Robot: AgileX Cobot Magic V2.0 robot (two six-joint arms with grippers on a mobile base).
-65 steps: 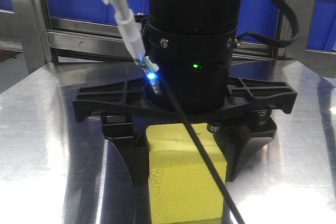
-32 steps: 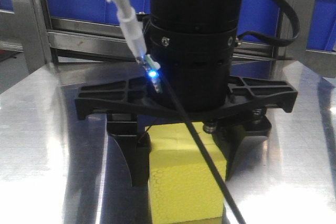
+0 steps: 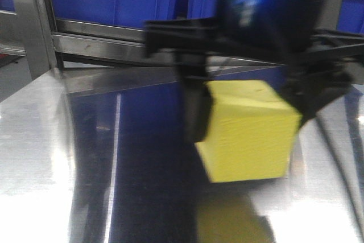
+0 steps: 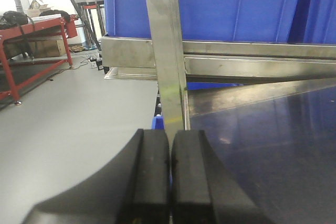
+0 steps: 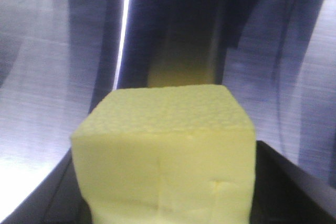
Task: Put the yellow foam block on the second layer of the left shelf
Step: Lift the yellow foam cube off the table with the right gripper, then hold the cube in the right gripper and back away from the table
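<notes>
Yellow block: pinched in the right pincer, hanging clear of the steel bench with its reflection on the metal below. Not on any shelf yet.
Right pincer: fingers pressed on two opposite sides of the block, covering only the upper part of them. Most of the foam sticks out past the hold.
Left pincer: pressed together, holding nothing, facing a shelf post.
Front view: smeared around the right pincer, so contact edges are hard to read.
Risk, slip: the foam is soft and the pinch looks shallow. A quick swing or jerk toward the shelf could twist the block or let it creep out.
Risk, squash: extra squeeze dents the foam. It springs back on release and could hop off the layer edge.
Risk, snag: the rail and post are hard steel edges, and a blue bin sits above the rail. A block corner catching either would lever it out of the pinch.
Risk, arms: the left pincer sits near the shelf front. The right arm crossing over could clash with it.
Unknown: cannot tell which opening is the second layer.
</notes>
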